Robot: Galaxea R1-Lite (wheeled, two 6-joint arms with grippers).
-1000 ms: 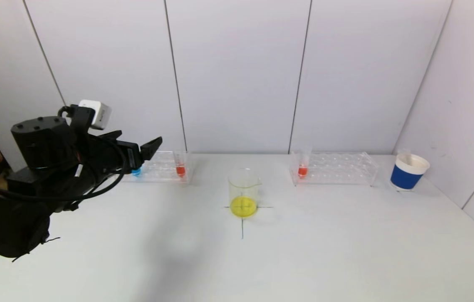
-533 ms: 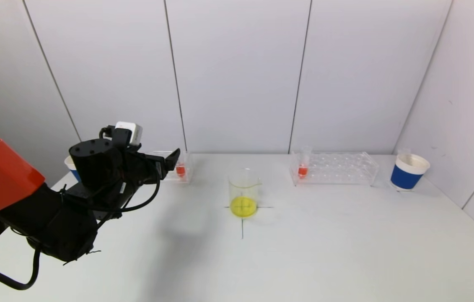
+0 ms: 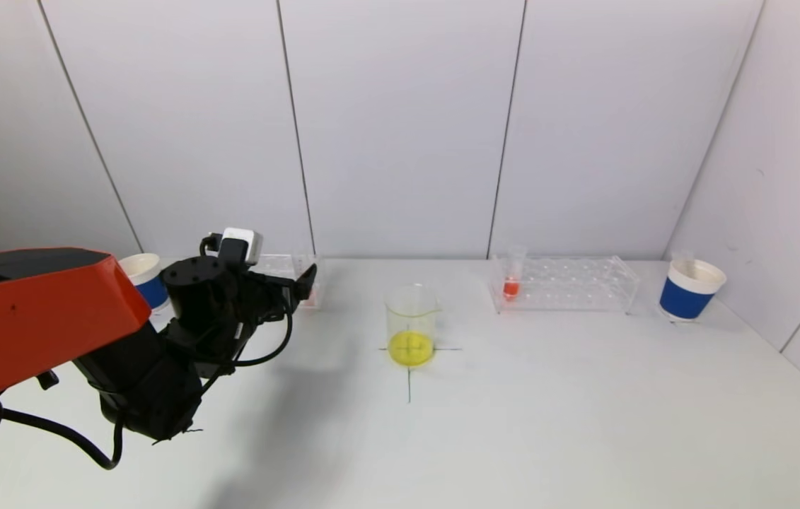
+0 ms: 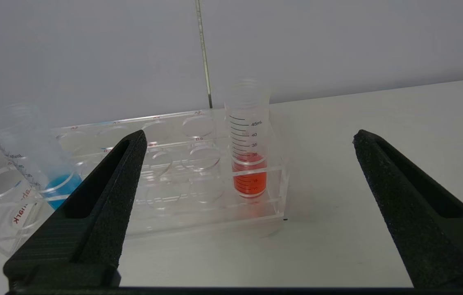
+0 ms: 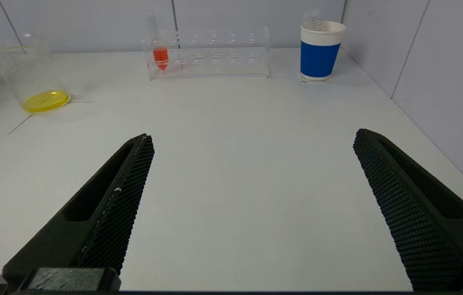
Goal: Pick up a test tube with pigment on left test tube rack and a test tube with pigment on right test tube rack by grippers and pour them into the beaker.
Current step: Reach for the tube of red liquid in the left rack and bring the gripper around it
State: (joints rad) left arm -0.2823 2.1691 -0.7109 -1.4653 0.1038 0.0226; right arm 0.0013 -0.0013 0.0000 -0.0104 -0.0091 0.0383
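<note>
Left gripper has advanced to the left rack, jaws wide, empty, framing the red tube; right gripper parked, open; grasp next.

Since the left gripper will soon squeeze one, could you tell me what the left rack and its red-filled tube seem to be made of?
Left rack: clear, glossy, rigid sheet, probably acrylic; the table shows through it. Red-filled tube: clear, likely plastic, with printed graduations and a threaded rim.

4 tubes, 2 racks, 1 beaker
</note>
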